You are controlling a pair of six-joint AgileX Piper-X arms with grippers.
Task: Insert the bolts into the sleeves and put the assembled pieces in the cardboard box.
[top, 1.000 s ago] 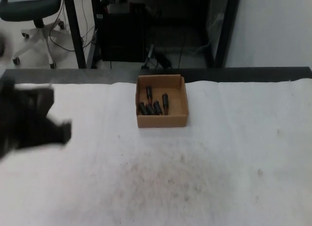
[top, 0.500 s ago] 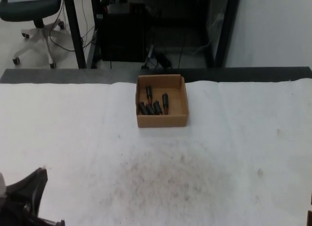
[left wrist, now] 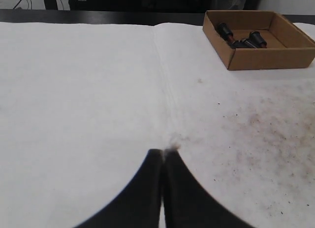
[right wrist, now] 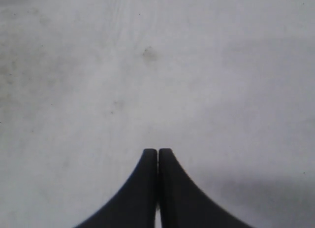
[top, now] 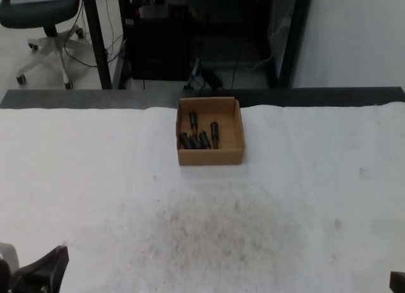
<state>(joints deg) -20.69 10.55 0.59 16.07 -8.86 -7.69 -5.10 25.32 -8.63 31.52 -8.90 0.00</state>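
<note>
At the near left corner of the bench, the left arm (top: pixel 43 271) shows as a dark piece just above the white cloth (top: pixel 114 179) that covers the work surface. Its own wrist view shows the left gripper (left wrist: pixel 163 156) with its two black fingers pressed together tip to tip, nothing between them, poised over bare cloth beside a faint crease. Far behind the bench on the left stands an office chair (top: pixel 45 18) on a pale floor.

Further right, about midway across and toward the far edge, sits the cardboard box (top: pixel 211 157), open at the top and well apart from both arms. Inside it lie several dark assembled pieces (top: pixel 196 140), most bunched against its near left side, one lying a little to the right of them. Nearer than the box, a patch of dark specks (top: pixel 215 223) soils the cloth.

At the near right corner a small dark part of an arm (top: pixel 397 281) pokes in. The right gripper (right wrist: pixel 157 153) likewise has its fingers closed flat against each other, empty, hanging over plain cloth.
</note>
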